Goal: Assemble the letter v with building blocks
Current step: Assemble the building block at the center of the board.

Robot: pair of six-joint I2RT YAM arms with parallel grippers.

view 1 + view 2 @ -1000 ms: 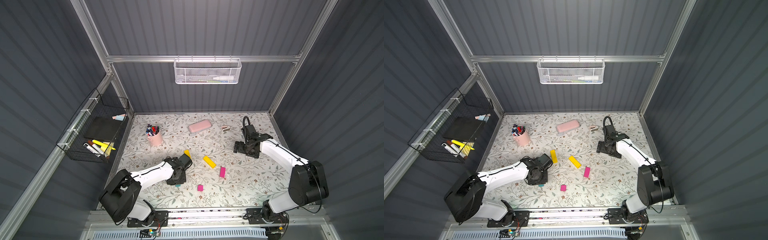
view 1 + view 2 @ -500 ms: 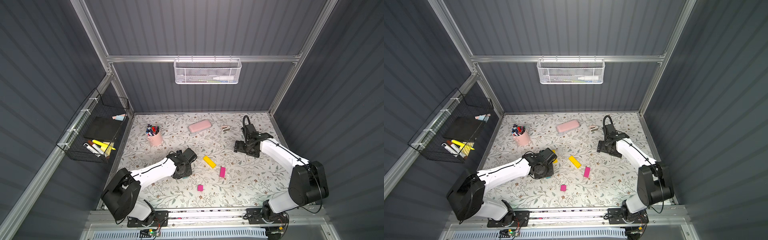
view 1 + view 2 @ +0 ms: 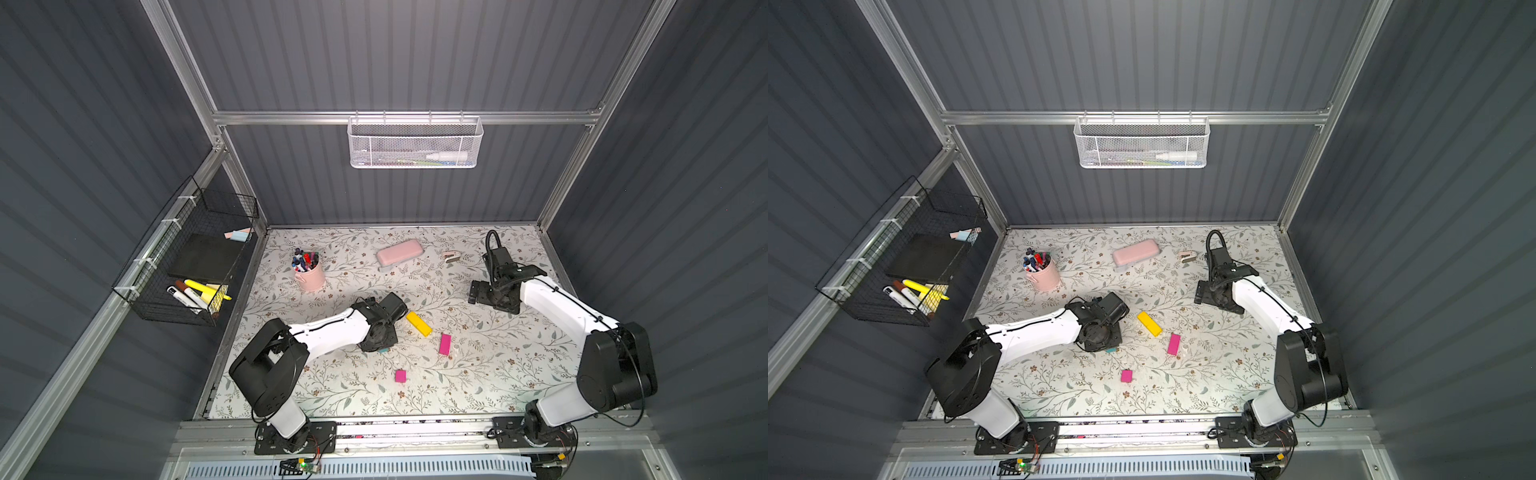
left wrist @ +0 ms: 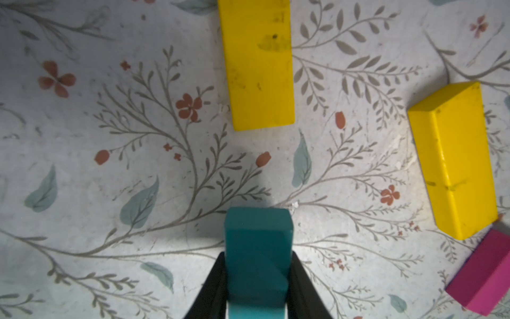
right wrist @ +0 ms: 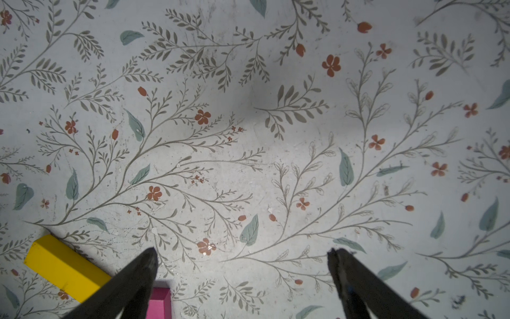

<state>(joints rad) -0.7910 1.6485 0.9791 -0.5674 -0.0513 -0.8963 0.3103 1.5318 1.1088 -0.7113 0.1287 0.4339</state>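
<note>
Half-second on, left gripper clasps teal block nearer yellow block; right gripper spread.

Place: robot lab cell
Walls: grey ribbed panels in an aluminium frame
Robots: left arm and right arm bolted to a front rail
Props: floral mat, pen cup, white basket, black basket

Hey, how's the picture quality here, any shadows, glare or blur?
Left wrist view: sharp, with a dark shadow on the table just ahead of the teal block. Right wrist view: sharp, a faint grey shadow mid-frame. Both top views: evenly lit, a yellow block small but crisp.
</note>
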